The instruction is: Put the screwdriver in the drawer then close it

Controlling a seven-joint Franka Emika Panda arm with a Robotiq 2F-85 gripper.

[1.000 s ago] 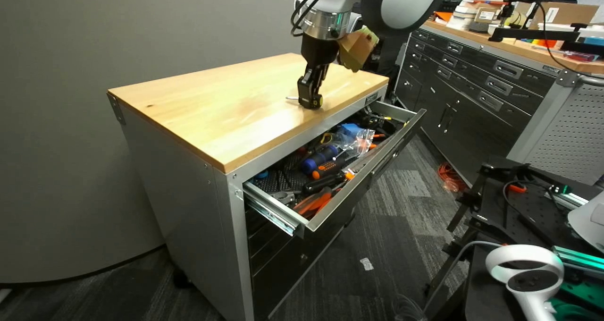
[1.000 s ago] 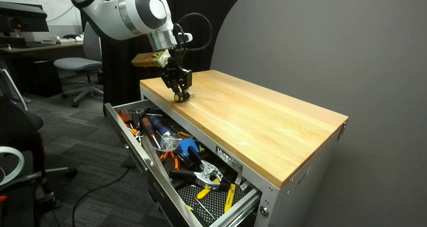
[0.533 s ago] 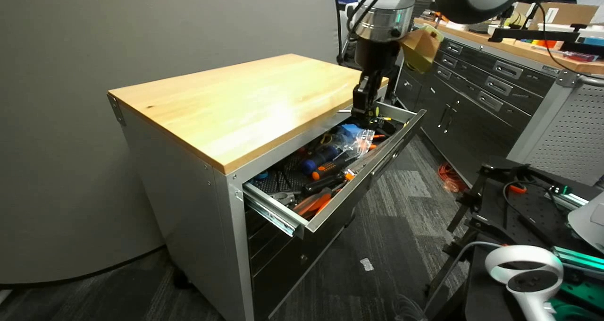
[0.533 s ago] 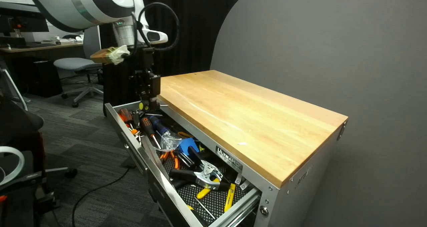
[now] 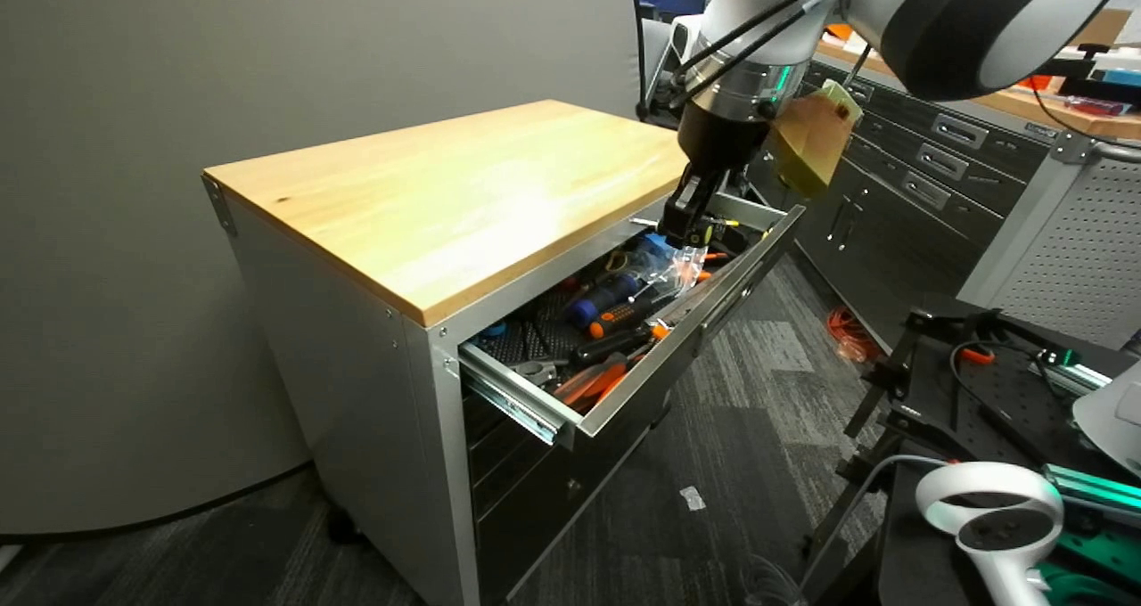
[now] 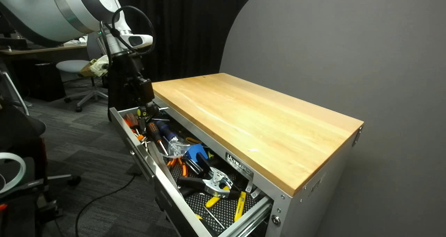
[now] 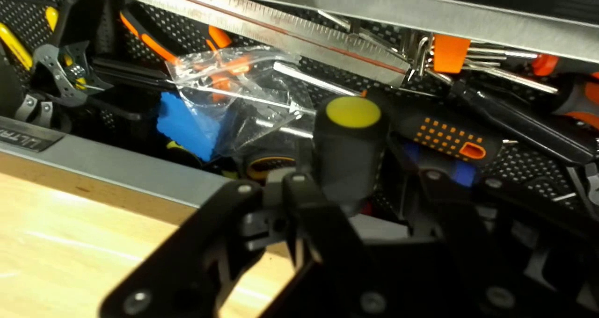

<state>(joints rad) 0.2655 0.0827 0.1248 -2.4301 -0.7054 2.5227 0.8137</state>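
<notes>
The screwdriver, black and stubby with a yellow end cap [image 7: 353, 112], is held between the fingers of my gripper [image 7: 352, 168] in the wrist view. Its thin silver shaft [image 5: 644, 222] points toward the cabinet in an exterior view and also shows in an exterior view [image 6: 163, 108]. My gripper [image 5: 685, 232] is shut on the screwdriver, low over the open drawer [image 5: 637, 385], near one end. In an exterior view, my gripper [image 6: 148, 109] is tilted and sits above the far part of the drawer [image 6: 174, 195]. I cannot tell whether it touches the tools below.
The drawer is crowded with tools: a blue tool [image 7: 187, 126], a plastic bag [image 7: 243, 84], a steel ruler [image 7: 299, 35], a clamp [image 6: 217, 181] and orange-handled tools. The wooden worktop [image 5: 472, 178] edge lies beside my gripper. A dark tool chest [image 5: 945, 156] stands behind.
My gripper has moved off the worktop, past its front edge, to over the drawer with the screwdriver held. In the last half second it has tilted and dipped slightly. The drawer has not moved.
</notes>
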